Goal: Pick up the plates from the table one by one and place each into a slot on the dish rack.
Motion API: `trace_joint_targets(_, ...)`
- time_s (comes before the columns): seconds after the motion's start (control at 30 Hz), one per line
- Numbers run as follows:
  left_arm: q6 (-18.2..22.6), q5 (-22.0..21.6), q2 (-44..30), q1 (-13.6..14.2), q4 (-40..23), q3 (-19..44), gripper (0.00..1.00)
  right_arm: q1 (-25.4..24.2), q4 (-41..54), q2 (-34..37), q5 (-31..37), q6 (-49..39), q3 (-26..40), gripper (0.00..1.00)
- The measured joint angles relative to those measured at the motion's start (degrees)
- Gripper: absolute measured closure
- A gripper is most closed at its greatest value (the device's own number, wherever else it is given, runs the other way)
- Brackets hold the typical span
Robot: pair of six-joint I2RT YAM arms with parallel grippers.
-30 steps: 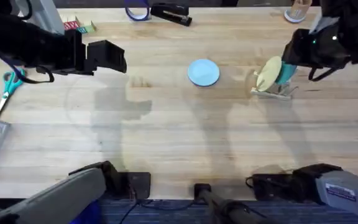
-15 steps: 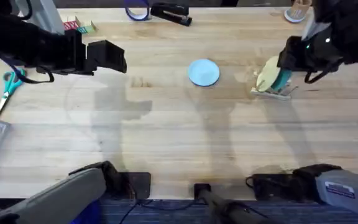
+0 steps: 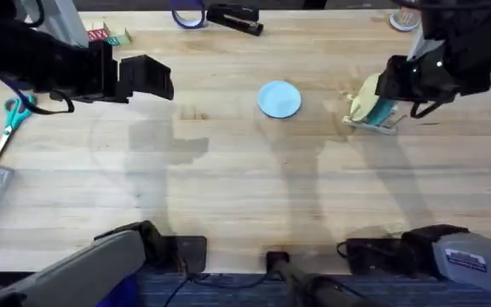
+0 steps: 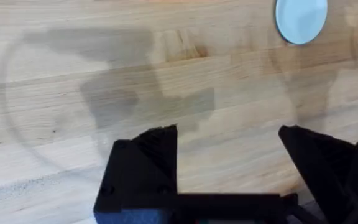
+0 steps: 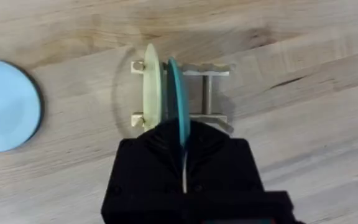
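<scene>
Rack [image 5: 211, 93] at right of overhead frame holds yellow plate [image 5: 151, 87] and teal plate [image 5: 178, 99] upright; right jaws clamped on teal plate. Light blue plate [image 3: 279, 99] flat on bench [image 3: 245, 196], centre. Left jaws apart.

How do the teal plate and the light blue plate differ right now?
The teal plate stands on edge in the dish rack, beside a pale yellow plate; the light blue plate lies flat on the table. The teal plate sits pinched between the right gripper's fingers; the light blue plate lies apart from both grippers. Teal is darker. Both are round.
</scene>
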State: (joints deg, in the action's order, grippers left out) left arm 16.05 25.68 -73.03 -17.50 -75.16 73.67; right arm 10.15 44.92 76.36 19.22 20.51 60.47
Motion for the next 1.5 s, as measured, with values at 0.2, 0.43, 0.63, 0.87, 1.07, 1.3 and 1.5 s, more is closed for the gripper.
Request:
trace_joint_targets(0.2, 0.00, -0.01, 0.01, 0.00, 0.00, 0.00, 0.005, 0.00, -1.11, 0.00, -0.02, 0.00, -0.15, 0.908)
trace_joint_targets(0.43, 0.00, -0.01, 0.02, 0.00, 0.00, 0.00, 0.006, 0.00, -1.21, 0.02, 0.00, 0.00, -0.17, 0.844)
trace_joint_targets(0.63, 0.00, -0.01, 0.00, 0.00, 0.00, 0.00, 0.006, 0.00, -1.26, 0.00, 0.00, -0.48, -0.17, 0.790)
trace_joint_targets(0.87, 0.00, -0.01, 0.00, 0.00, 0.00, 0.00, 0.005, 0.00, -1.32, -0.31, 0.00, -1.51, -0.20, 0.759)
trace_joint_targets(1.07, 0.00, -0.01, 0.02, 0.00, 0.04, 0.00, 0.005, 0.00, -1.30, -5.34, 0.00, -1.55, -0.22, 0.712)
trace_joint_targets(1.3, 0.00, 0.01, 0.02, 0.00, 0.80, 0.00, 0.005, 0.00, -1.28, -11.79, 0.00, -1.71, -0.22, 0.575)
trace_joint_targets(1.5, 0.00, 0.13, 0.02, 0.00, 0.90, 0.00, 0.005, 0.00, -1.24, -16.52, 0.00, -1.70, -0.22, 0.526)
